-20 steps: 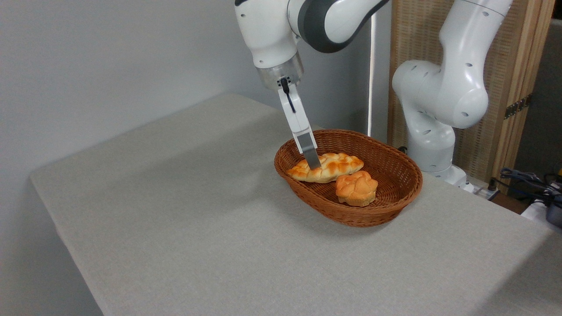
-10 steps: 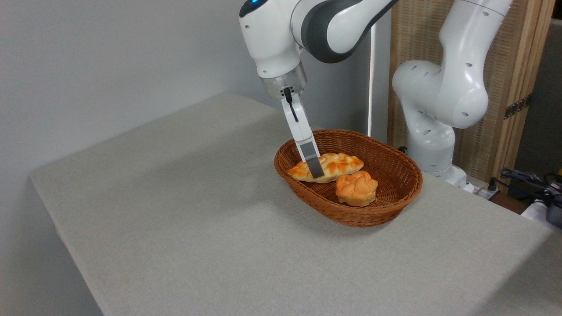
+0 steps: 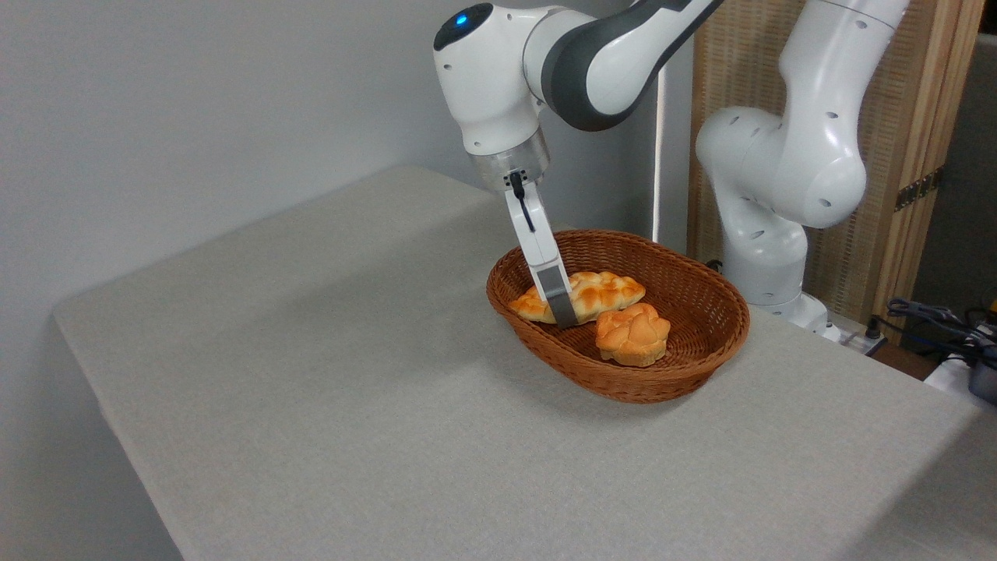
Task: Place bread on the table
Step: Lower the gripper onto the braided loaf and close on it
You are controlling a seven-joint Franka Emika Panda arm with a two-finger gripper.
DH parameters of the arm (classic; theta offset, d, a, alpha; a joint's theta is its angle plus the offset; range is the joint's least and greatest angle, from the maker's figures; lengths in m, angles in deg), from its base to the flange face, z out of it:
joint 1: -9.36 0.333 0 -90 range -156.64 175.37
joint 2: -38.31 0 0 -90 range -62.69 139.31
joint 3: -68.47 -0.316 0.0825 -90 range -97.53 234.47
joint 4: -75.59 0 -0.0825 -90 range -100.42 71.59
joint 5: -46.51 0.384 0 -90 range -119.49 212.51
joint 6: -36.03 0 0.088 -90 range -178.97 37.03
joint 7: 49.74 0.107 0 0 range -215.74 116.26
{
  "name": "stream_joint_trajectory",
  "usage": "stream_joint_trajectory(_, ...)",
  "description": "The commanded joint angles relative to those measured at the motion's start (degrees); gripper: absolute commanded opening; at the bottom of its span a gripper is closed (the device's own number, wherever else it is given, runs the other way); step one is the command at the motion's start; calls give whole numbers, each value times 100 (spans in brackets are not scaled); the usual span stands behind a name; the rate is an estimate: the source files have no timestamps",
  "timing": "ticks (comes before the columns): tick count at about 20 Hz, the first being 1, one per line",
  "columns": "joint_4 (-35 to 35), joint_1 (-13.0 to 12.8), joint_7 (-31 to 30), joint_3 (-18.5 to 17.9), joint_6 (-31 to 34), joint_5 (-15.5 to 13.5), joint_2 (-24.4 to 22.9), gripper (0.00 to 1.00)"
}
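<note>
Bread (image 3: 596, 294) lies in the wicker basket (image 3: 685, 366), toward its far-left side, not yet on the counter (image 3: 350, 405). Round bun (image 3: 632, 333) sits just beside it, nearer the basket's front. Gripper (image 3: 562, 313) is lowered across the loaf's left part; only one finger is seen, so jaw state cannot be told. Risk judged: an off-centre grasp could let the long loaf tilt, slip, or catch the basket rim.
</note>
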Motion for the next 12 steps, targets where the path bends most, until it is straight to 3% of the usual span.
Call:
stream_joint_trajectory(1,-42,-64,70,-79,-92,73,-39,36)
stream_joint_trajectory(12,107,-72,26,-70,241,55,-74,37)
